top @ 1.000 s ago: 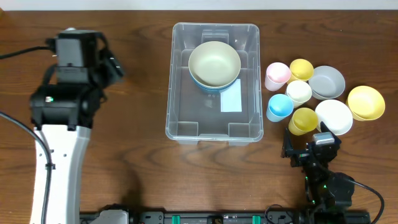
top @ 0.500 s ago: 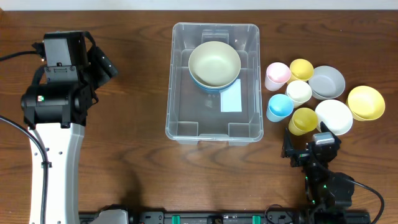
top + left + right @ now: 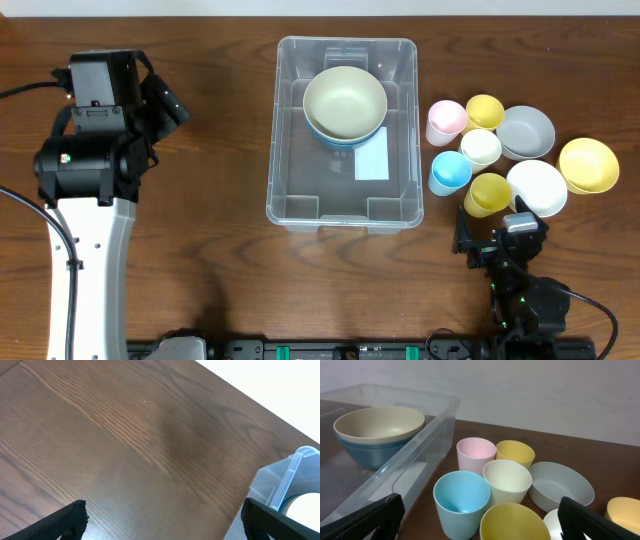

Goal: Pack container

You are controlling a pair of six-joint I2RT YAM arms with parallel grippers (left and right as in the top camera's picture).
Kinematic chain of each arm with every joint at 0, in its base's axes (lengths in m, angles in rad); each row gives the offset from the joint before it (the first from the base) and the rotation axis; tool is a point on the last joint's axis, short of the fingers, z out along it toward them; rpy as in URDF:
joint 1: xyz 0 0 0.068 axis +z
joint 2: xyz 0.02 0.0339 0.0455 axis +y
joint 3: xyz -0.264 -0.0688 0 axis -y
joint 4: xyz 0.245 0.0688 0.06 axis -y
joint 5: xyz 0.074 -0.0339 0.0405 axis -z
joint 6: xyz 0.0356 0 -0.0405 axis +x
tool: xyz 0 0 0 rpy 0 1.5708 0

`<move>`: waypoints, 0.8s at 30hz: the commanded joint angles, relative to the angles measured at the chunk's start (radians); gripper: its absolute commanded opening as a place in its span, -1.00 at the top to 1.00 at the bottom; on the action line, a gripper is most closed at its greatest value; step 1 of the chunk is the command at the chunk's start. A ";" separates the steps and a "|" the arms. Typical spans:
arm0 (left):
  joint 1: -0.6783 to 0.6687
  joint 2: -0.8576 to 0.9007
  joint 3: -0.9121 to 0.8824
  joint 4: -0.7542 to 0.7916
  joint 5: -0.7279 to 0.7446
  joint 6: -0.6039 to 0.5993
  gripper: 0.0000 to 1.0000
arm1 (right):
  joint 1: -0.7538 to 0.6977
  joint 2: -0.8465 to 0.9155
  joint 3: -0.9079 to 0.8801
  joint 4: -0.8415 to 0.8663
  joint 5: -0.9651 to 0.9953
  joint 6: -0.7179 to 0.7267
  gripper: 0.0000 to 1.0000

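Observation:
The clear plastic container (image 3: 290, 190) stands mid-table with a pale blue label (image 3: 371, 158) on its base. Inside it a cream bowl (image 3: 344, 100) is nested in a blue bowl; both show in the right wrist view (image 3: 379, 424). My left gripper (image 3: 162, 520) is open and empty over bare table, left of the container's corner (image 3: 295, 467). My right gripper (image 3: 477, 517) is open and empty, just in front of a blue cup (image 3: 461, 500) and a yellow cup (image 3: 512, 522). In the overhead view the right gripper (image 3: 490, 238) sits below the yellow cup (image 3: 487, 193).
Right of the container stand a pink cup (image 3: 446, 121), a yellow cup (image 3: 485, 110), a cream cup (image 3: 480, 147), a blue cup (image 3: 450, 172), a grey bowl (image 3: 526, 132), a white bowl (image 3: 537, 187) and a yellow bowl (image 3: 588, 164).
The left arm has drawn back to the left and away from the container since one second ago; it has been still for the last half second. The right arm has not moved.

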 commanded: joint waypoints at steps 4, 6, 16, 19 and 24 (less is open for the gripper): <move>0.003 0.008 0.012 -0.003 -0.016 -0.002 -0.96 | 0.008 -0.003 -0.001 -0.001 0.001 -0.006 -0.99; 0.003 0.008 0.012 -0.003 -0.016 -0.002 -0.96 | 0.008 -0.003 -0.001 0.022 0.005 -0.006 -0.99; 0.003 0.008 0.012 -0.002 -0.016 -0.002 -0.96 | 0.008 -0.001 -0.001 0.028 -0.001 -0.002 -0.98; 0.003 0.008 0.012 -0.003 -0.016 -0.002 -0.96 | 0.008 -0.002 -0.001 0.121 -0.066 0.008 -0.99; 0.003 0.008 0.012 -0.002 -0.016 -0.002 -0.96 | 0.008 -0.002 -0.001 0.182 -0.275 0.043 -0.98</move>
